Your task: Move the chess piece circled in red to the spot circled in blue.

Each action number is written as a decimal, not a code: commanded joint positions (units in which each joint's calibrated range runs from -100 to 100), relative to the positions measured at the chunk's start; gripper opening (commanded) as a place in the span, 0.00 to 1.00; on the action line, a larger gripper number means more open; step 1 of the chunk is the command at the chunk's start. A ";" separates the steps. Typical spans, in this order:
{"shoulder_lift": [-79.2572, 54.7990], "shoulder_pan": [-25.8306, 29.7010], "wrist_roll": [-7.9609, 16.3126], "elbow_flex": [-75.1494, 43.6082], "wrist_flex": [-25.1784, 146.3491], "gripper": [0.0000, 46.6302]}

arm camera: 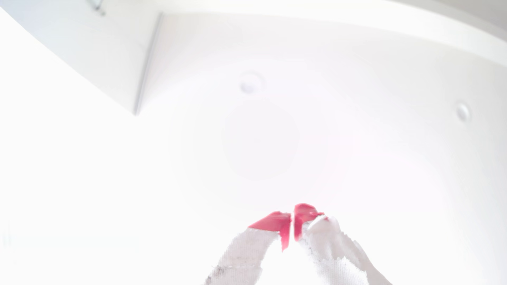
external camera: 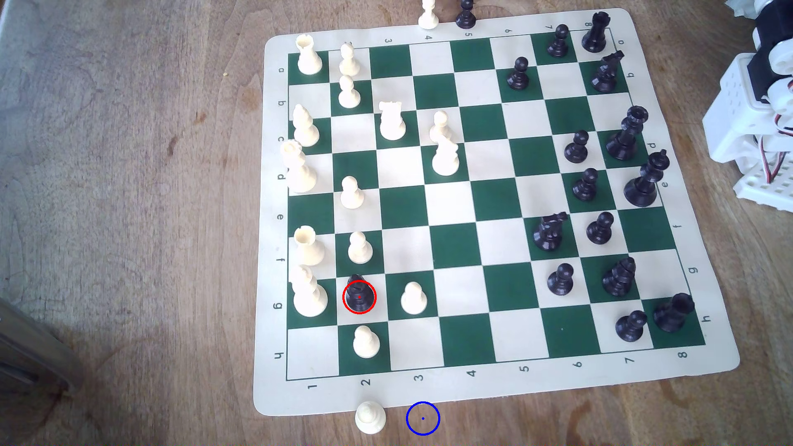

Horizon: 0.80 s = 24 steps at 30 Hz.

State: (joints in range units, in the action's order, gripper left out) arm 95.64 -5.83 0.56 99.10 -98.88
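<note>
I see the black piece (external camera: 358,296) in the red ring upright on square g2 of the board (external camera: 703,377), a cream pawn (external camera: 413,298) just beside it, blue-ringed spot (external camera: 422,418) on bare worktop (external camera: 128,214) below the board edge, my gripper (arm camera: 292,219) in the washed-out wrist view with red-tipped fingers (arm camera: 274,220) nearly touching, holding nothing.

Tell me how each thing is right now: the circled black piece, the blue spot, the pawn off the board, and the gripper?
Black chess piece: upright on its square, red-ringed, untouched.
Blue-ringed spot: bare wood, nothing on it.
Cream pawn: upright off the mat, beside the spot, apart from it.
Gripper: red tips together, holding nothing.
Chess mat: lying flat.
</note>
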 commanded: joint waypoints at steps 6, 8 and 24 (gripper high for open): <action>0.11 0.08 -0.15 0.90 -0.87 0.00; 0.11 0.08 -0.15 0.90 -0.87 0.00; 0.11 2.19 3.37 0.90 5.60 0.17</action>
State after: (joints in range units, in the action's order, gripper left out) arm 95.64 -5.68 0.66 99.10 -98.88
